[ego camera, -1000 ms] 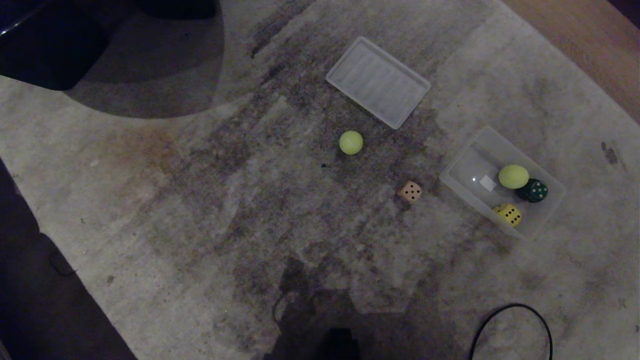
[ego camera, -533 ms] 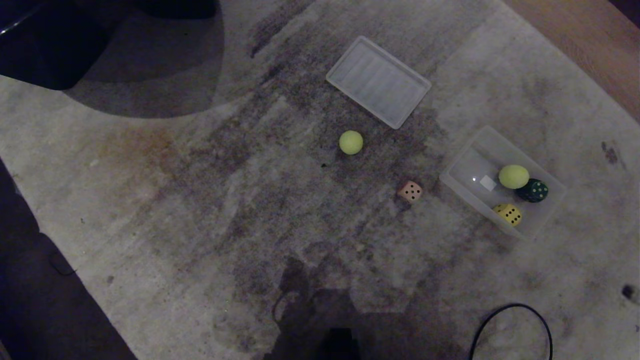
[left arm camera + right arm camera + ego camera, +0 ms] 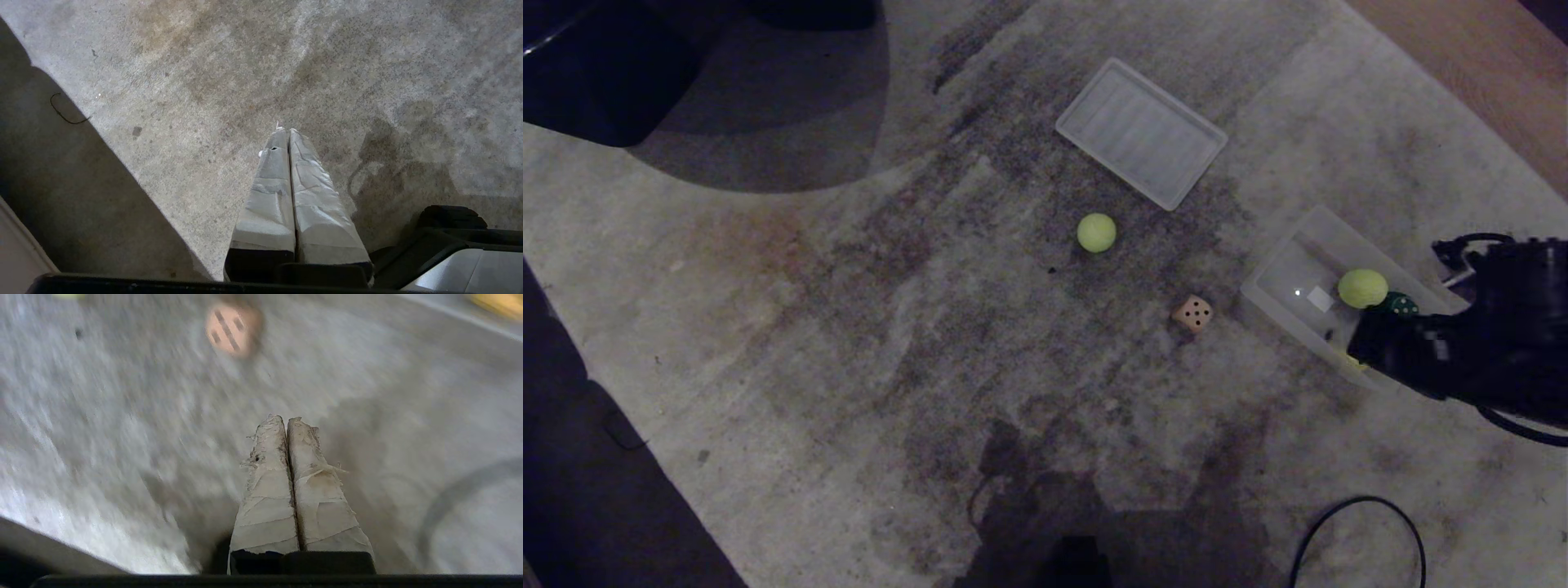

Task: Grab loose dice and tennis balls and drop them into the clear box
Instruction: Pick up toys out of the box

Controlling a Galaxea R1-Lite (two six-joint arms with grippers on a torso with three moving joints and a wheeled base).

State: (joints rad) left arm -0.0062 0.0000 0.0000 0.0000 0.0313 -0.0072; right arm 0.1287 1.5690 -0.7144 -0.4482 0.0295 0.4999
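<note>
Looking down from the head, the right arm [image 3: 1462, 351] overlaps the clear box's [image 3: 1298, 261] near end; the beige-pink die [image 3: 1192, 313] lies just left of the box. Right wrist: right claw [image 3: 284, 421] closed, empty, die ahead. Left wrist: left claw [image 3: 284, 131] closed, empty, parked.

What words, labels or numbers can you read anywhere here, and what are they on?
No printed words, brands or numbers are readable.
White sticker in the clear box: looks blank, too small to read.
Beige-pink die: six black pips on top, dots rather than text.
Green die: pale pips, partly hidden.
</note>
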